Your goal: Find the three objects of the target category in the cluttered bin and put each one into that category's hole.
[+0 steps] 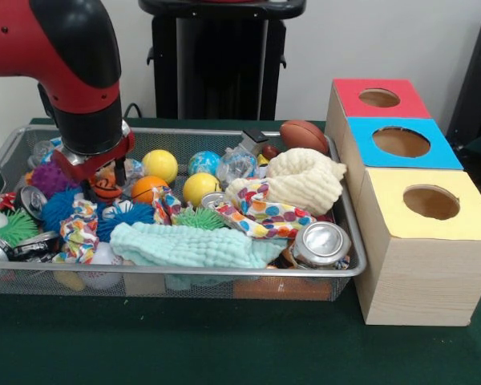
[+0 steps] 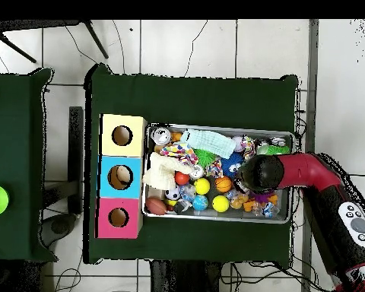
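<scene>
Front view
Arm: the red and black arm comes down over the left end of the bin.
Gripper: the gripper hangs low, just over a small orange ball with black lines. Its two dark tips stand either side of that ball. I cannot tell how wide they are, or if they have hold of it.
Balls: I think balls are the thing to hunt for, but that is a guess. A yellow ball, an orange ball and another yellow ball sit in the middle, close together.
How they handle: they look light, smooth and round, so they may roll or slip. Best to pinch one across its middle.
In the way: a soft mint cloth lies along the near side. A shiny can sits at the near right.
Boxes: a red box is far, a blue box is in the middle and a yellow box is near. All stand right of the bin, each with a hole on top.

Overhead view
Arm: the arm's round end covers the right part of the bin. The gripper is hidden under it.
Balls: a yellow ball and an orange ball lie near the middle.
Boxes: the three boxes stand in a row, left of the bin.
</scene>
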You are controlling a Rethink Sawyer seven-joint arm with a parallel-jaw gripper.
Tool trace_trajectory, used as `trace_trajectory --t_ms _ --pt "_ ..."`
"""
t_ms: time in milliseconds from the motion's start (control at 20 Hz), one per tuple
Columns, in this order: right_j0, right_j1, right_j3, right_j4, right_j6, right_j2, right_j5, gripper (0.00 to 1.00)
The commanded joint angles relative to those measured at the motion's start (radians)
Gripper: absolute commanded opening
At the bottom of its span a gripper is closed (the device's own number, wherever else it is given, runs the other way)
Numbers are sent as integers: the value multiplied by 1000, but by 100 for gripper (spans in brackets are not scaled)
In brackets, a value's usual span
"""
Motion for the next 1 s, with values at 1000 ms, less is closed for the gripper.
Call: trace_trajectory --t_ms 1000 --pt "-12 86 43 -67 -176 -32 -63 100"
